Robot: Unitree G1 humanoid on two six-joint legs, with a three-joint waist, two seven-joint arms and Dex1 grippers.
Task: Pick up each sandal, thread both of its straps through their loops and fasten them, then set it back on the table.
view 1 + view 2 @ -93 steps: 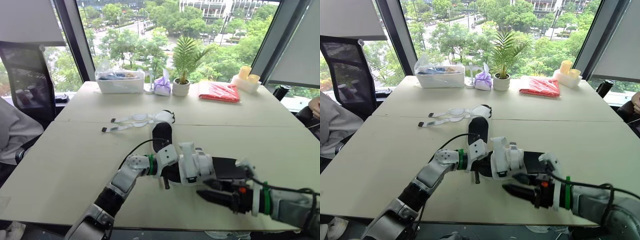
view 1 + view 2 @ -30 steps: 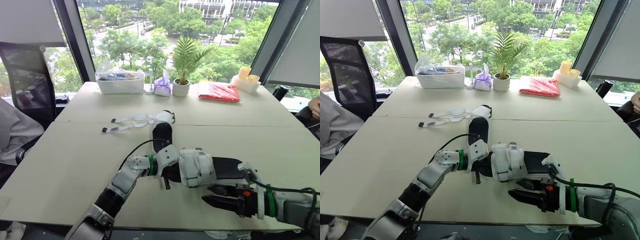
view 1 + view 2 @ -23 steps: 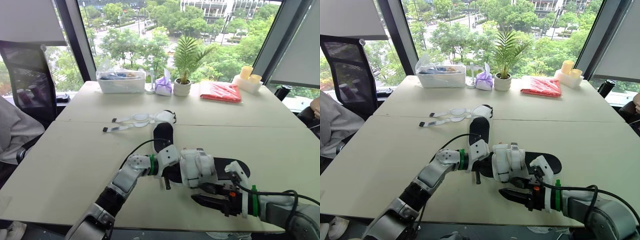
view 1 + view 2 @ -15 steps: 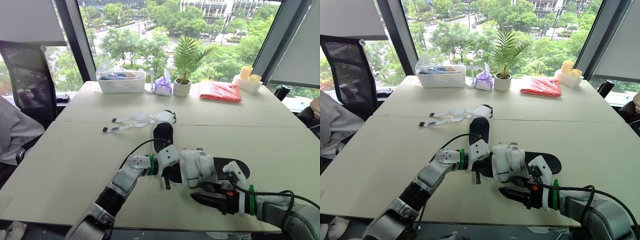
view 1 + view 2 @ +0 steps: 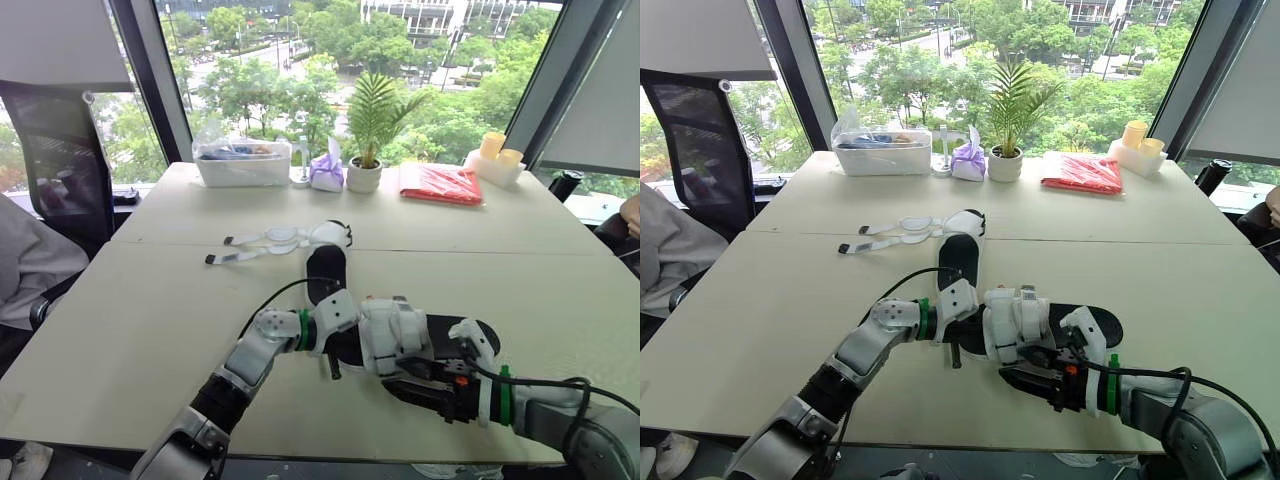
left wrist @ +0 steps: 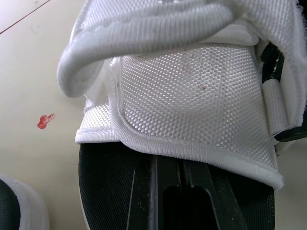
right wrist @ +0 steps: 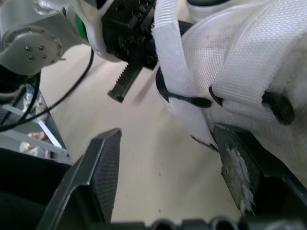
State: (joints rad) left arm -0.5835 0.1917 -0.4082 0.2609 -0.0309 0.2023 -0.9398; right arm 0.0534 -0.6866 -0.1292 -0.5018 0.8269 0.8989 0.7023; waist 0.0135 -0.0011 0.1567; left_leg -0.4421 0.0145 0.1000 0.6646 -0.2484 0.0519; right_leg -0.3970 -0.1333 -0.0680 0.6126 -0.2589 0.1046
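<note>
Left eye view: toward the left of the pale counter, the far sandal lies flat with its black footbed up. Its two white straps are spread loose across the counter to the left. Just nearer, the left gripper sits at the toe end of the near sandal; whether it is clamped there cannot be told. That sandal lies near the counter's front edge, with a bulging white mesh upper and its black sole running right. From the right, the right gripper holds nothing, its fingers partly open. It is just beside the upper, where a white strap hangs down past a black loop.
</note>
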